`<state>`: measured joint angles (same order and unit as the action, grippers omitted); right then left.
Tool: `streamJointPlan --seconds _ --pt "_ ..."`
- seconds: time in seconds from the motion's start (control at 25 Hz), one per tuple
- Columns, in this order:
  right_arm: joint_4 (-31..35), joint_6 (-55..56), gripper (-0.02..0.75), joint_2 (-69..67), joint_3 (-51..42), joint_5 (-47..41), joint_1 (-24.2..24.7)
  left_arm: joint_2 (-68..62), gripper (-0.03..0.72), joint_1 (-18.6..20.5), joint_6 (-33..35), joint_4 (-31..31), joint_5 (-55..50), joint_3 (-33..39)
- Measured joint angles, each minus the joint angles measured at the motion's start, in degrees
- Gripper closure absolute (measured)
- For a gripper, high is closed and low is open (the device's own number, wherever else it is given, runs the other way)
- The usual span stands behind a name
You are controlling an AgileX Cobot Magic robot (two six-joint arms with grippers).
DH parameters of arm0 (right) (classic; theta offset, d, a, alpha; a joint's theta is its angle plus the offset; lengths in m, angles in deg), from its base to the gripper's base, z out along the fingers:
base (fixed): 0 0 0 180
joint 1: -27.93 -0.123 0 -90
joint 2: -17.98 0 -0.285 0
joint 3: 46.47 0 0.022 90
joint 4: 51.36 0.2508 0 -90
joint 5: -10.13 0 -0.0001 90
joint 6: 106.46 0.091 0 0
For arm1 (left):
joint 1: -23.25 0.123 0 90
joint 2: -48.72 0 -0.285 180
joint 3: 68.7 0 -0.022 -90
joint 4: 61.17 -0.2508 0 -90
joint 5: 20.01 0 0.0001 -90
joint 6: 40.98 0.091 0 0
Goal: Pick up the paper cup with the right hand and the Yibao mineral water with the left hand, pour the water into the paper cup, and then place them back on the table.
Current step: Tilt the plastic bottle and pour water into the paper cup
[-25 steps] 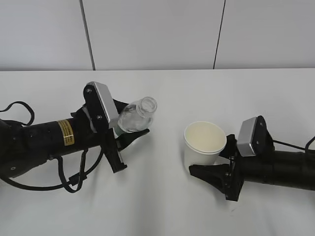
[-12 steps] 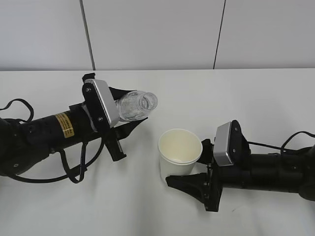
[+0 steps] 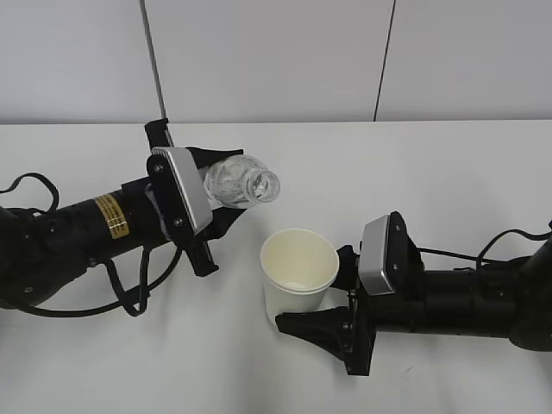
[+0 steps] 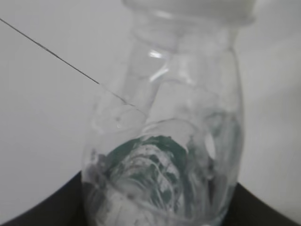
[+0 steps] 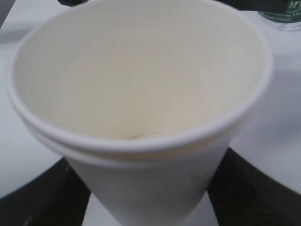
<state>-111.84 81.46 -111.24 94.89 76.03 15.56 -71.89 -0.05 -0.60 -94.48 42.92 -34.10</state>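
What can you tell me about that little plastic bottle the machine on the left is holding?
The Yibao mineral water is a small clear plastic bottle with a dark green label low on its body and no cap on its open neck. The left hand grips its lower part, holding it off the table. It lies tipped almost sideways, its mouth pointing right and slightly down toward the paper cup, which sits lower and to the right without touching it. No stream of water shows at the mouth.
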Motion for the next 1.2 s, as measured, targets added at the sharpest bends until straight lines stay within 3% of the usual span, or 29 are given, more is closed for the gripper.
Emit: streamJointPlan --seconds 0.84,1.2 --pt "-3.1 2.5 0.187 -3.1 5.2 0.0 -2.3 0.0 0.314 0.0 13.1 2.8 0.1 0.0" --pt "0.6 2.6 0.186 -3.1 5.6 0.0 -2.3 0.0 0.314 0.0 16.8 2.9 0.1 0.0"
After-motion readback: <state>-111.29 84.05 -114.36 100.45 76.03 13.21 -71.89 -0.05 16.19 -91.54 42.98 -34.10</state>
